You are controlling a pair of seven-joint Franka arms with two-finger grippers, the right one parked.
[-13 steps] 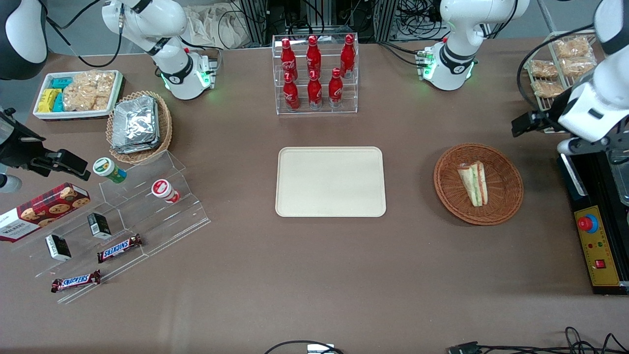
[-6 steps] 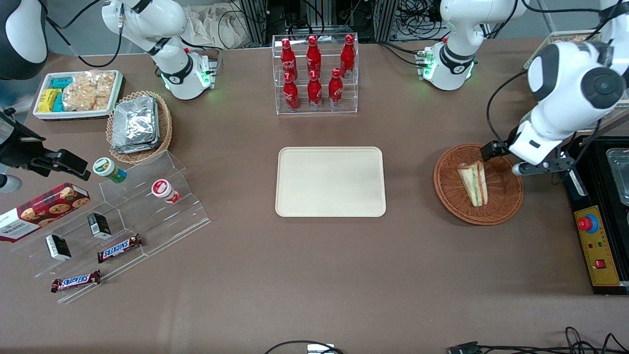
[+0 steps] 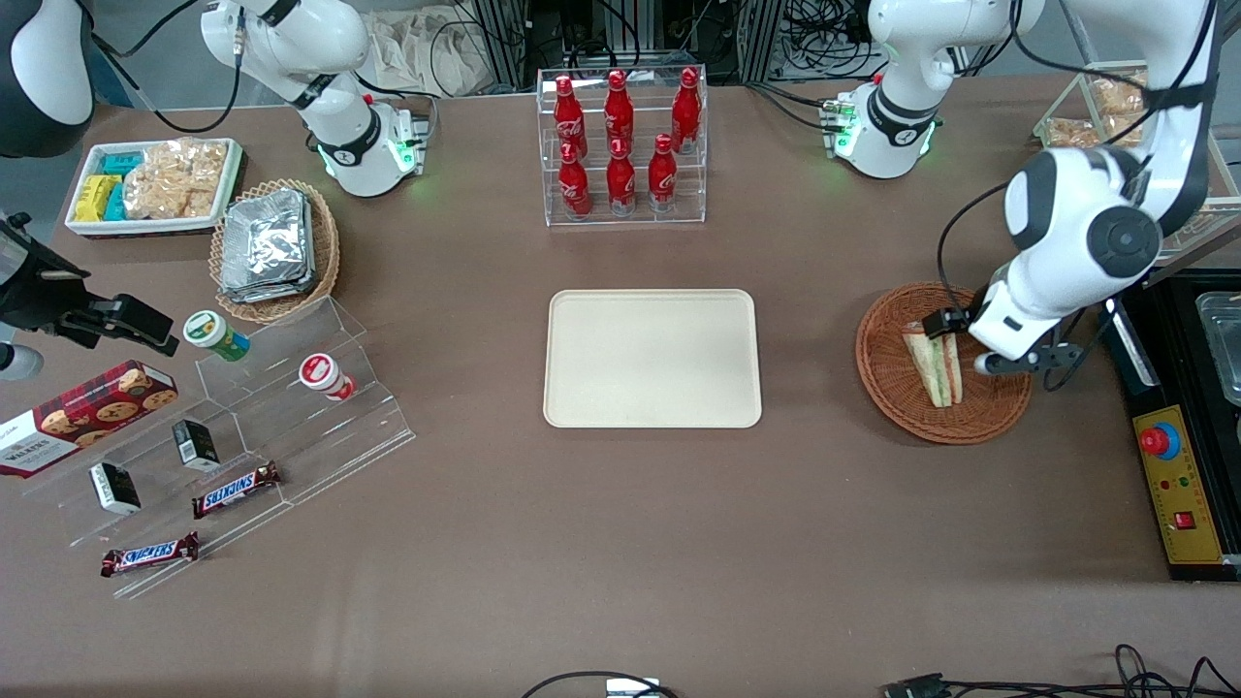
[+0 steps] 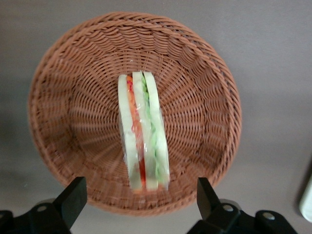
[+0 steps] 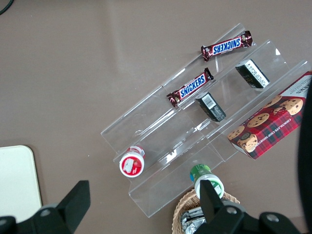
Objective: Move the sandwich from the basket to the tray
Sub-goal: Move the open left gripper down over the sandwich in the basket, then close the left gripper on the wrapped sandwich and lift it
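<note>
One worktop [image 3: 620,543], brown, carried every item listed.

Item, tray [image 3: 652,358]: cream, bare, lay mid-worktop, well apart from the basket and toward the parked arm's end from it. No change over the last second.

Item, basket [image 3: 897,388]: reddish wicker, round, unmoved at the working arm's end. The arm covered part of its rim in the front view.

Item, left arm: over the last second it had lowered almost straight down above the basket. Judgement: the approach was nearly done and the grasp not yet begun.

Item, gripper [image 4: 139,200]: hung above the sandwich, fingers [image 4: 73,197] spread wide, nothing between them. In the front view the gripper [image 3: 955,339] was visible beside the wrist housing.

Item, sandwich [image 4: 142,131]: lay in the basket's middle, layers on edge, its position unchanged. Its nearer tip touched the weave; the underside was hidden. In the front view the sandwich [image 3: 933,366] was partly overlapped by the arm.
</note>
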